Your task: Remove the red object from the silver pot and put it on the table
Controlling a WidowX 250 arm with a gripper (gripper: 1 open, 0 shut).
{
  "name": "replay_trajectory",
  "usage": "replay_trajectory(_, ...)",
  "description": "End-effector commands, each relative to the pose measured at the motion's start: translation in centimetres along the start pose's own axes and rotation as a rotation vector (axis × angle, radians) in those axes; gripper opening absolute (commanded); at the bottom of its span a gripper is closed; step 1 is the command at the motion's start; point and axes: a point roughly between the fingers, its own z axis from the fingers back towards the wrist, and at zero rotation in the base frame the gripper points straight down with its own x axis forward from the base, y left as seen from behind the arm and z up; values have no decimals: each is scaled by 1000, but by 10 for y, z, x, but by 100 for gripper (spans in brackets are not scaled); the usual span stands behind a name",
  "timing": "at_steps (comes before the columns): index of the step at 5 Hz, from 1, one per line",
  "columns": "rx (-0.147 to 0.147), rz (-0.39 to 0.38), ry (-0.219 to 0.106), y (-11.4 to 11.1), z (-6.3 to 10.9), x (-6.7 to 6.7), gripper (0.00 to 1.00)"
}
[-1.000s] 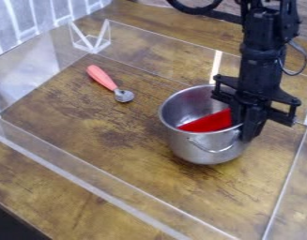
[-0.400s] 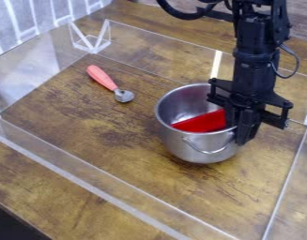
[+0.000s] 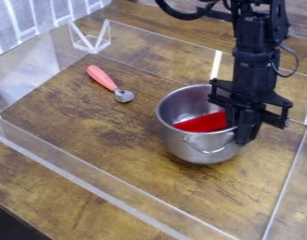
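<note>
The silver pot (image 3: 193, 136) stands on the table (image 3: 105, 141) right of centre, one loop handle facing the front. Inside it lies the red object (image 3: 200, 121), flat and slanting up toward the pot's right rim. My black gripper (image 3: 245, 129) points almost straight down into the right side of the pot. Its fingers are together at the red object's right end, which they hide. The jaws look shut on that end of the red piece.
A metal spoon with a salmon handle (image 3: 107, 82) lies left of the pot. Low clear acrylic walls (image 3: 68, 159) edge the table, and a clear folded stand (image 3: 90, 37) sits at the back left. Cables hang behind the arm.
The pot has slid a little to the left and the gripper shifted slightly with it since the earliest frame. Almost nothing differs between the last two frames.
</note>
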Motion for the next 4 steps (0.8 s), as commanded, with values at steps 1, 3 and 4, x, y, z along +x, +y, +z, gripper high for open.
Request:
replay_trajectory(1, -17, -23, -32, 3, 13, 0, 0)
replay_trajectory(3, -43, -57, -16, 3, 11, 0, 0)
replay_trajectory(4, -54, -72, -7, 3, 10, 0, 0)
